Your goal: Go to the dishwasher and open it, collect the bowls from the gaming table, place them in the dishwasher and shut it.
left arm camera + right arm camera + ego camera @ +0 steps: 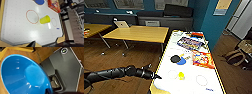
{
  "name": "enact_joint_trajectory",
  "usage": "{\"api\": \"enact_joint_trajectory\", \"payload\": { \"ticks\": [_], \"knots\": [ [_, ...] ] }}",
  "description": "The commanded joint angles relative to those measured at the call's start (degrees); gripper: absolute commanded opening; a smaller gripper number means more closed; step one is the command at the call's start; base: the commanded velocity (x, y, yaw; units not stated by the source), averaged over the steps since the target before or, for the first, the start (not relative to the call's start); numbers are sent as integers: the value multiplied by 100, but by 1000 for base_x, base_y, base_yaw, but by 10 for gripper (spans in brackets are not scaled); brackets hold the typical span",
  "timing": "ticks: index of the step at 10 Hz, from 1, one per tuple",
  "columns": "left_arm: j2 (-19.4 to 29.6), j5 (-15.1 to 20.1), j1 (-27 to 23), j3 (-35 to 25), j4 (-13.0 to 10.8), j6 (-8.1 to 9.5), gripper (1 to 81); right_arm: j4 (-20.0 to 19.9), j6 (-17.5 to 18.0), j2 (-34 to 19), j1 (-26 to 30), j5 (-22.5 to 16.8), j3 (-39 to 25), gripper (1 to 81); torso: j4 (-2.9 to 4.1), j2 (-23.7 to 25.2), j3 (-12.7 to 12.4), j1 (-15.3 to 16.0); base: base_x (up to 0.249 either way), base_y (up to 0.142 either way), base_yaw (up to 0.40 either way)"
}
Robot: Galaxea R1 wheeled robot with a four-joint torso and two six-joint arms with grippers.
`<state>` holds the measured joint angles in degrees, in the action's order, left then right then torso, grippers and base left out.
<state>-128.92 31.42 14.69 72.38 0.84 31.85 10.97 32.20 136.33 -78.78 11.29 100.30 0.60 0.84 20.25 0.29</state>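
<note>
The gaming table (166,57) with its white top and yellow sides stands right in front of me; the left wrist view shows its white surface (15,31) with red printed rings. A yellow cup (181,75) lies on its side near the front, seen also as the cup (45,19). A black and a blue round thing (178,60) lie mid-table; whether they are bowls is unclear. My left gripper (157,77) hovers at the table's near left corner. A blue bowl (18,74) hangs above the floor with my right gripper (48,91) at its rim. The dishwasher is out of view.
An orange game box (202,60) and a dark one (190,43) lie on the far half of the gaming table. To the left stands a plain yellow-topped table (137,33) with a laptop (121,24). A backpack (235,57) lies on the wooden floor at right.
</note>
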Motion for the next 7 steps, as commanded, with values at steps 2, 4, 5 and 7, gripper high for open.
{"api": "enact_joint_trajectory", "payload": {
  "ticks": [2,4,5,7],
  "knots": [
    [-565,215,-779,-58,-1938,2006,811,142,-12,-173,226,-329,-65,10,0,0,0,0,0,0,0],
    [-741,575,-787,14,-2209,2376,811,151,-12,-129,252,-338,-56,10,0,0,0,0,0,0,0],
    [-847,699,-813,-21,-2457,2650,811,151,-12,-112,252,-347,-38,10,0,0,0,0,0,0,0],
    [-1338,1208,-814,-13,-3387,3484,811,151,-12,-60,252,-381,14,10,0,0,0,0,0,0,0]
  ]
}}
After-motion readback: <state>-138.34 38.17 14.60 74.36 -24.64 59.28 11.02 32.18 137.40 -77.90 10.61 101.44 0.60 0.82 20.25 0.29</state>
